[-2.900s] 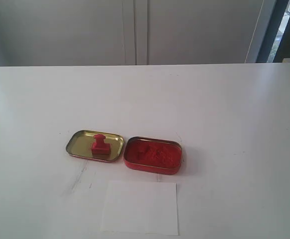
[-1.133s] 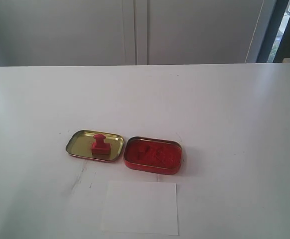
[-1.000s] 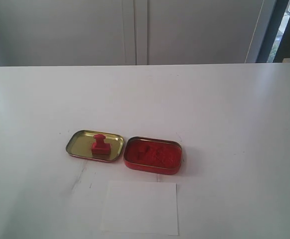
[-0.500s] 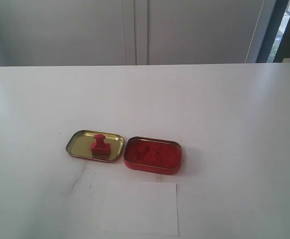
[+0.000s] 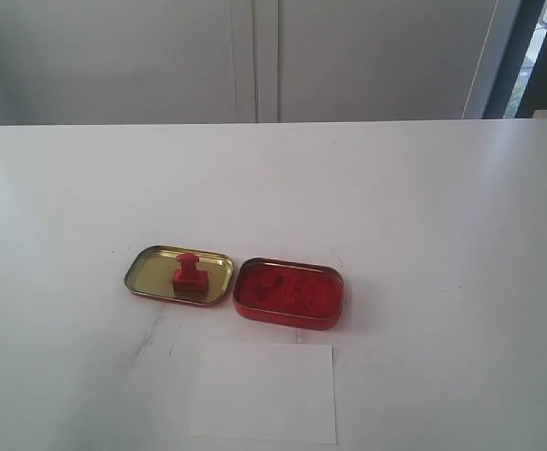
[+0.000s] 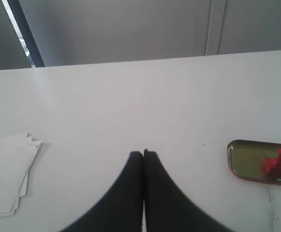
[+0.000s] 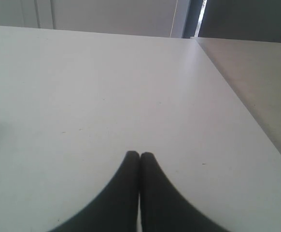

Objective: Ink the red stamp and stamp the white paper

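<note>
Holding nothing; red stamp (image 5: 188, 271) on lid (image 5: 151, 273), tin (image 5: 287, 318) seemingly paste-filled

Showing matte black and smooth on the two-fingered left gripper (image 6: 143, 154): flaring broad at the base, curving inward, narrowing to blunt fingertips (image 6: 136, 157). Repeating the same plain black curved shape on the two-fingered right gripper (image 7: 139, 155), finishing in rounder, softly domed fingertips (image 7: 132, 157).

Gold lid (image 5: 149, 272) beside red ink tin (image 5: 283, 318)
</note>
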